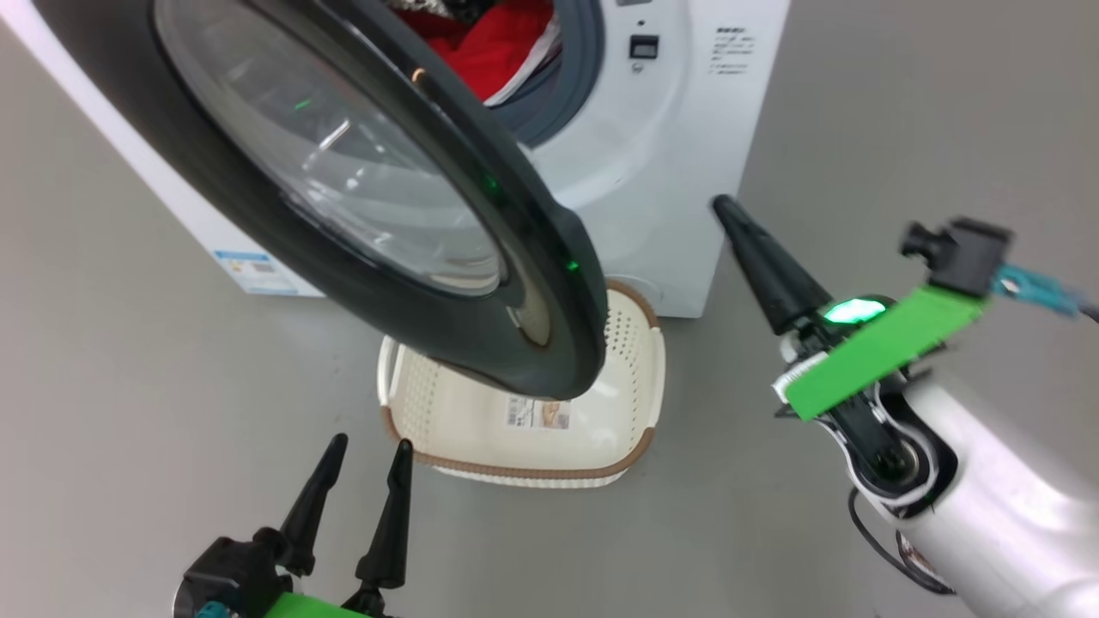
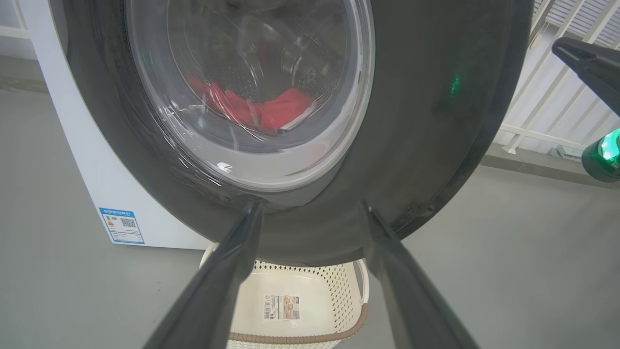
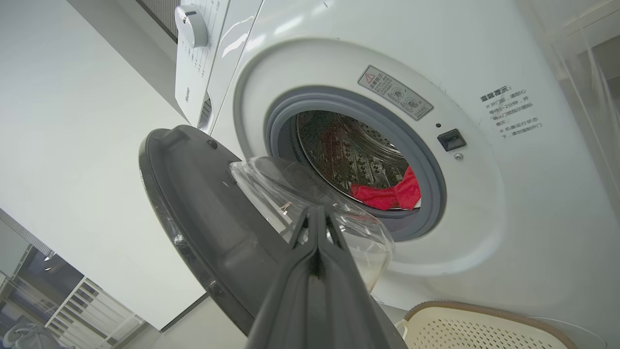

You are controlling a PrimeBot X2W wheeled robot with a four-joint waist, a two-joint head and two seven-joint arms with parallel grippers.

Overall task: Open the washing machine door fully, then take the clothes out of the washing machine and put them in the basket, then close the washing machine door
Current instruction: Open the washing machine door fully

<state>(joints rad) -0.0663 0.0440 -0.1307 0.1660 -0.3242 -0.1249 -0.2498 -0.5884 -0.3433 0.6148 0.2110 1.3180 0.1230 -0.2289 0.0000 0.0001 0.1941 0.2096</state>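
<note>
Our left gripper [image 1: 371, 442] stands spread and empty, just beside the front rim of the basket [image 1: 640, 356] on the floor [image 1: 129, 412]. Our right gripper [image 1: 721, 204] is pressed together on nothing, near the front right corner of the washing machine [image 1: 661, 163]. The washing machine door [image 1: 549, 257] hangs partly open over the basket. The clothes [image 1: 494, 47] lie in the drum [image 3: 348, 150].

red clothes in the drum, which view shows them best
Right wrist view: the bright red fabric clothes lie unobstructed in the steel drum. Head view crops them behind the black round door; left wrist view blurs them through its glass.
</note>
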